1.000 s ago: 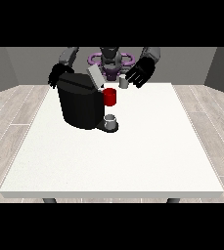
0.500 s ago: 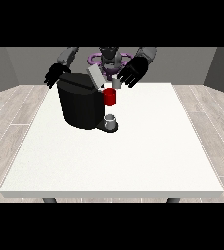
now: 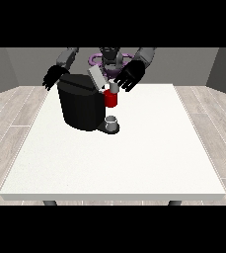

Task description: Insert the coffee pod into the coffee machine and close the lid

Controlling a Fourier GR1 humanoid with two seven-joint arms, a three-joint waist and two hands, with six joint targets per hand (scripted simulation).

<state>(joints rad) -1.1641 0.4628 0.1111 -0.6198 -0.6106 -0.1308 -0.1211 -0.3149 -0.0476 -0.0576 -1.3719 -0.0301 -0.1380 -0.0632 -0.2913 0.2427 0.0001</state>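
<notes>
A black coffee machine [image 3: 80, 106] stands on the white table [image 3: 114, 158] at the back left. Its grey lid [image 3: 96, 77] is tilted up, standing open. A red brew head [image 3: 111, 99] juts from the machine's front, with a small grey pod [image 3: 113, 87] held just above it. The hand at the view's right [image 3: 130, 76] hovers just right of the lid and pod, fingers spread, holding the pod. The hand at the view's left [image 3: 53, 77] hangs behind the machine's left corner with relaxed fingers.
A small grey cup [image 3: 112, 122] sits on the machine's drip base. The robot's torso [image 3: 111, 59] is behind the table's far edge. The table's front and right stretch out as plain white surface.
The hand at the view's right has moved left and slightly down, carrying the pod toward the raised lid. The other hand has barely shifted.
</notes>
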